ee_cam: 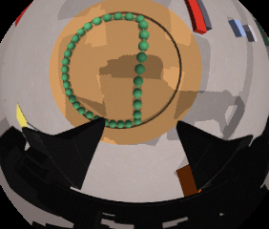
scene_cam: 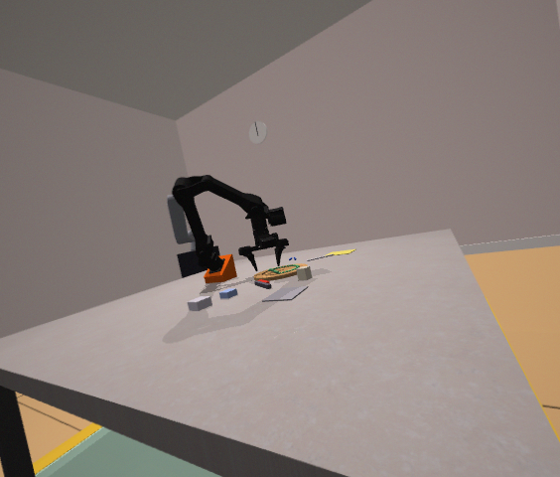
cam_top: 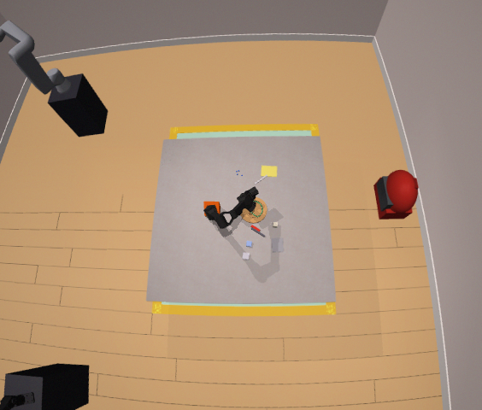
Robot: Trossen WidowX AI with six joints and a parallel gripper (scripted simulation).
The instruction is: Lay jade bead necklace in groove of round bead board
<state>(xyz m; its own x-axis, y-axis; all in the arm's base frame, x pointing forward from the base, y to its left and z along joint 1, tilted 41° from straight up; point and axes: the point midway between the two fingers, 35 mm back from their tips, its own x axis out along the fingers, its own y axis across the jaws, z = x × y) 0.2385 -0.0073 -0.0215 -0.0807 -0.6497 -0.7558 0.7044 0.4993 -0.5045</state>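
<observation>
Where seen from the top, a green bead necklace is shown on the round tan wooden board, on the grey worktop. Exterior: black jaws, spread wide, empty, above the board. Wrist: left arc along the groove, straight strand across; limp, light, probably slippery; best gripped mid-strand.

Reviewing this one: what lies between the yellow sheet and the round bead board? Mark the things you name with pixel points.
In the top view, a thin pale stick (cam_top: 260, 179) lies between the yellow sheet (cam_top: 269, 171) and the round bead board (cam_top: 262, 217).
</observation>
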